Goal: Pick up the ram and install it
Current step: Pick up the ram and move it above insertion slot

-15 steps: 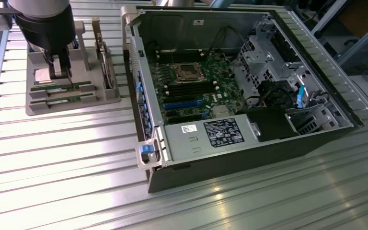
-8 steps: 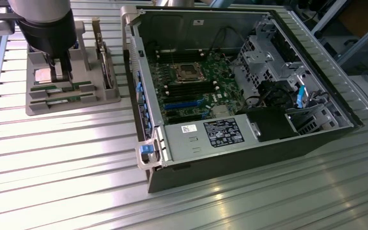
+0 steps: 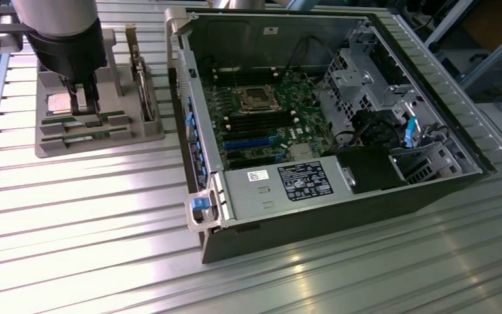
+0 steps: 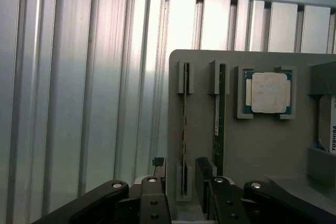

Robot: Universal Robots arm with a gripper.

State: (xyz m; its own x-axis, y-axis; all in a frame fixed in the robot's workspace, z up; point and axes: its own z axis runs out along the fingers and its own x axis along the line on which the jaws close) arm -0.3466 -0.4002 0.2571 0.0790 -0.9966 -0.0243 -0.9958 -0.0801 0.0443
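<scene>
Exterior, gripper: the gripper (image 3: 85, 110) hangs from the arm right beside the CPU chip (image 3: 62, 103), over the grey holder (image 3: 133, 140) that carries the chip.
Exterior, ram: the ram (image 3: 85, 136) lies in the holder and is the farther of two green sticks from the CPU chip; the second stick (image 3: 59, 122) lies between it and the chip.
Exterior, case: the open computer case (image 3: 321, 226) sits on the ribbed desk (image 3: 76, 222), well apart from the CPU chip, toward the exterior view's right.
Wrist, fingers: the fingers (image 4: 152, 198) stand released, one on each side of the ram (image 4: 185, 119) (whether they touch it I cannot tell).
Wrist, ram: edge-on in its slot, farther from the CPU chip (image 4: 268, 92) than the second stick (image 4: 218, 114).
Wrist, drive: a drive labelled TOSHIBA (image 4: 328, 129) lies just beyond the CPU chip, on the side away from the sticks.
</scene>
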